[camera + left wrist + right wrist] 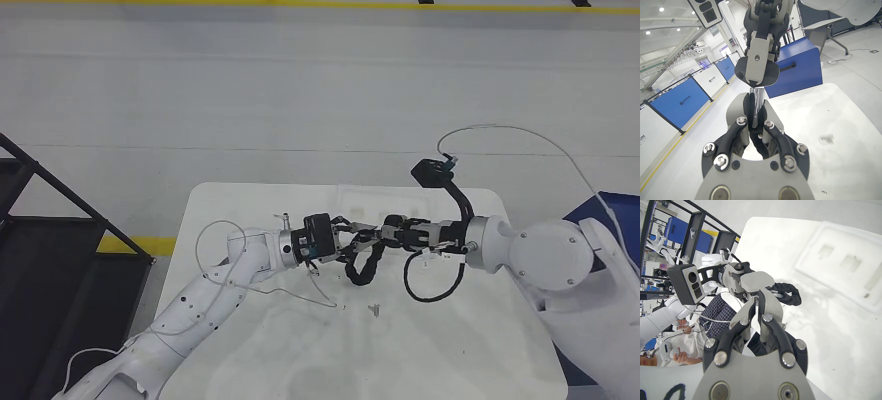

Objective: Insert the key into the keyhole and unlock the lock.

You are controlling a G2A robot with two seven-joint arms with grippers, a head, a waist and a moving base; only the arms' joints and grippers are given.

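Left gripper [754,106]: fingers [734,111] clenched on the lock [757,98], gripping its chrome cylinder body across the sides, with the bare end of the cylinder standing proud of the fingertips. Right gripper [756,298]: fingers [770,306] drawn together on a small bright metal piece at their tips, recorded as the key [755,297]. Most of it is hidden by the pads, and its blade cannot be made out. In the left wrist view the right gripper's tip sits directly on the exposed end of the cylinder, in line with its axis; whether the key has entered the keyhole cannot be told. The lock's black sleeved cable [793,294] curves out from the left gripper in a loop and hangs toward the tabletop [460,350]; whether it touches the surface cannot be told. Both grippers meet above the middle of the tabletop, the left arm coming in from the near left corner, the right arm from the right side. A few small metal pieces [375,309] lie loose on the tabletop just on the near side of the loop. A white foam tray [806,249] with rectangular recesses rests on the far part of the tabletop, well apart from the grippers.
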